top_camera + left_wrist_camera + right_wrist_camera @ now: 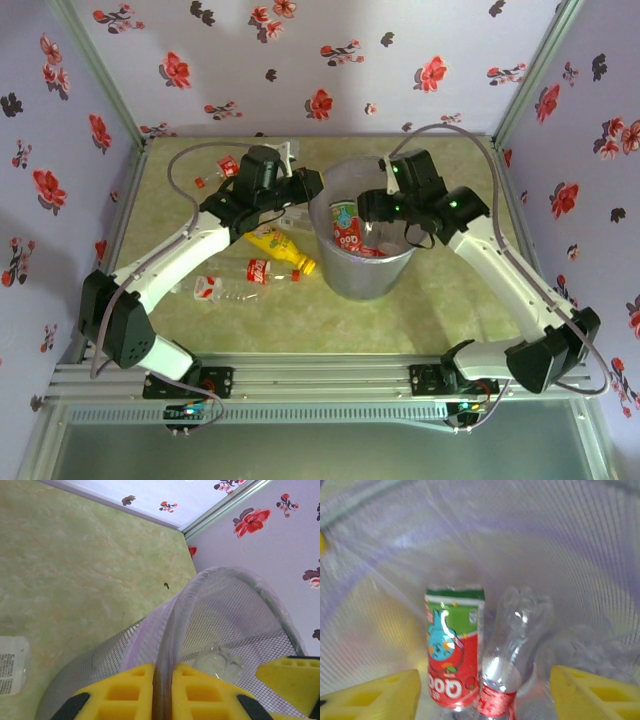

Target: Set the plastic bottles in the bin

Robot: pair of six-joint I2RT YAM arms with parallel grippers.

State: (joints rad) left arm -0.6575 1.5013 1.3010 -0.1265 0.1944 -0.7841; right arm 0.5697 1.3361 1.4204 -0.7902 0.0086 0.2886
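Overhead, the left arm stretches forward, its left gripper point(308, 185) pinched tight on the rim of the bin point(372, 278), which stands mid-table. The right arm bends in over the bin's mouth, and the right gripper point(372, 207) points down with its fingers point(375, 695) spread, holding nothing. Inside the bin lie a red-and-green labelled bottle point(452, 650) and a clear bottle point(515, 630). A yellow bottle point(280, 248) lies on the table point(450, 310) just left of the bin.
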